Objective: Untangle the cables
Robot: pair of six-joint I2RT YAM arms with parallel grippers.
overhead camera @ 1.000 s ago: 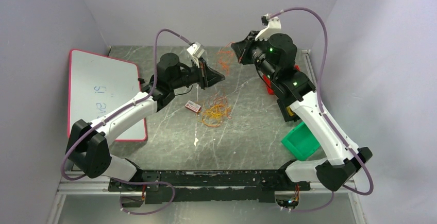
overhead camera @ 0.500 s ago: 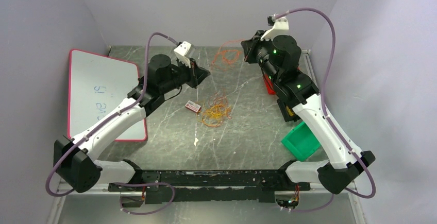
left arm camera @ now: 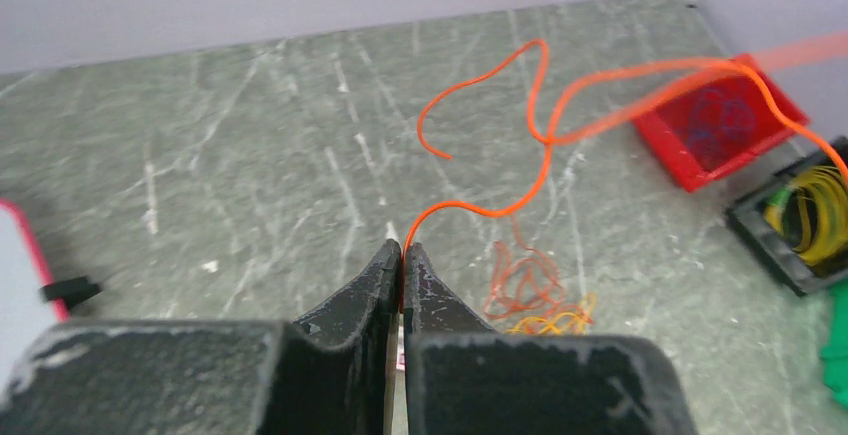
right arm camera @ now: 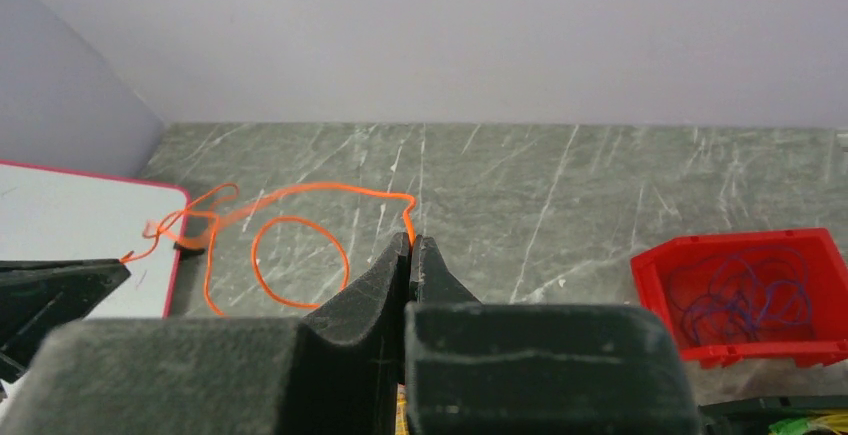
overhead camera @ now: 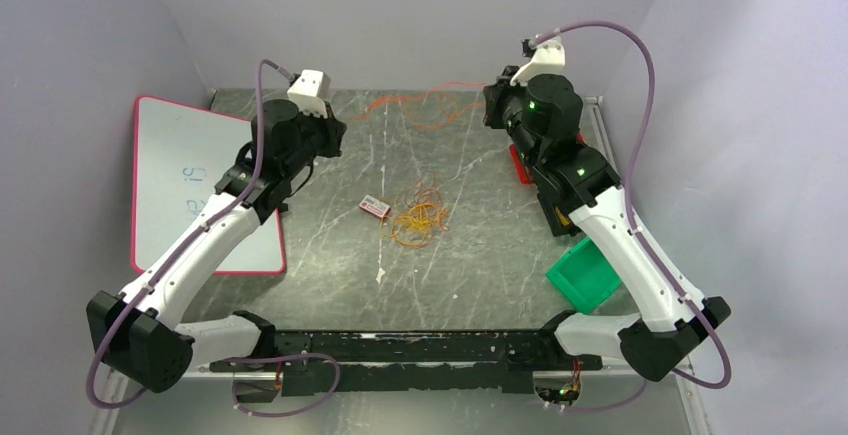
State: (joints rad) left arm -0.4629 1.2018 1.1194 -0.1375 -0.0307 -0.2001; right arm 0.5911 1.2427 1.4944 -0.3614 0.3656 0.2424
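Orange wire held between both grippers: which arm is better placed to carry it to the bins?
Probably right. The right gripper and left gripper both pinch the orange wire, but the red bin and green bin sit beside the right arm; the left is by the whiteboard.

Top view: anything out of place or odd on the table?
Nothing damaged or spilled. The orange wire, pinched by the left hand and the right hand, crosses itself in a loop mid-span. The green bin sits skewed near the right edge of the table.
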